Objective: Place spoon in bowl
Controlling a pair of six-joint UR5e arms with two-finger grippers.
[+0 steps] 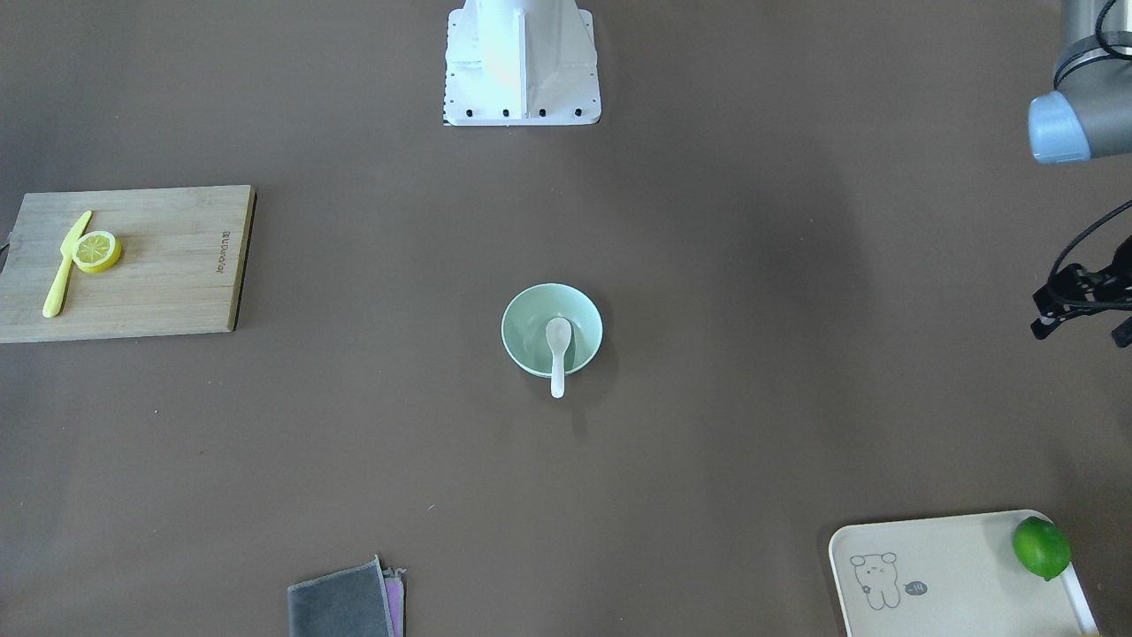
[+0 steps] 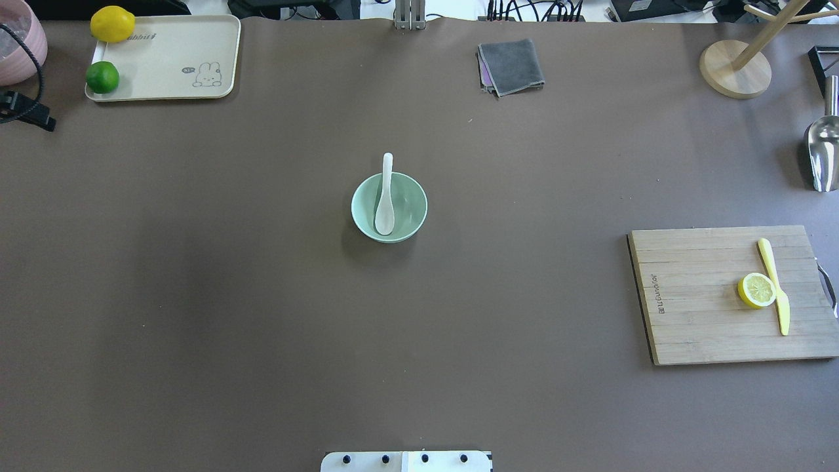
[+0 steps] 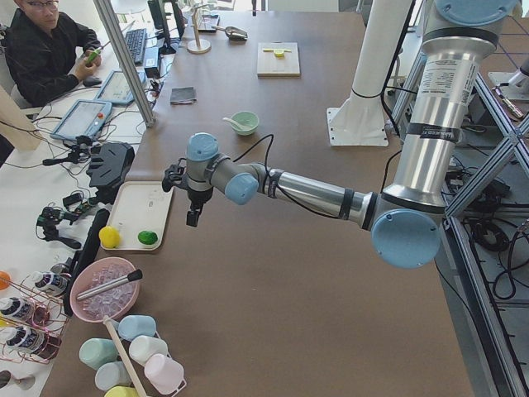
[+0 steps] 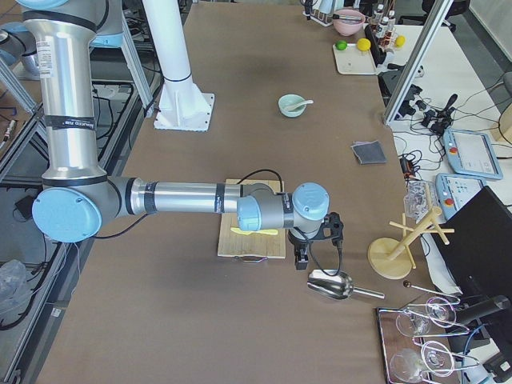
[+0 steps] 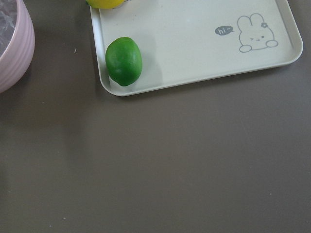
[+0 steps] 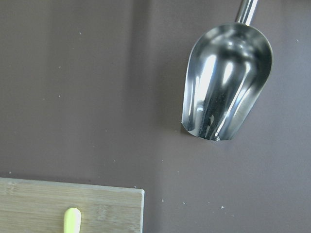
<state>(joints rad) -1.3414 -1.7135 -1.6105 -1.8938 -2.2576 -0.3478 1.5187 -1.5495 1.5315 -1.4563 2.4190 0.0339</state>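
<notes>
Spoon in bowl at bench centre; both grippers at the bench ends.

Bench point(image 2: 262, 295): wide bare brown surface runs on every side of the bowl, out to the edges. Board point(image 2: 708, 328): at the robot's right end, well apart from the bowl; a brand mark runs along its inner edge, too small to read. Tray point(image 2: 164, 59): far left corner, printed with a rabbit and a bubble reading "hi~". Left gripper point(image 3: 193, 217): hangs over bare bench just beside the tray's near edge; open and empty. Right gripper point(image 4: 302, 258): hangs past the board's outer edge; open and empty. Bowl point(image 2: 406, 203): upright, well apart from both grippers. Spoon point(image 2: 385, 196): scoop inside the bowl, handle lying over the far rim and jutting past it.
</notes>
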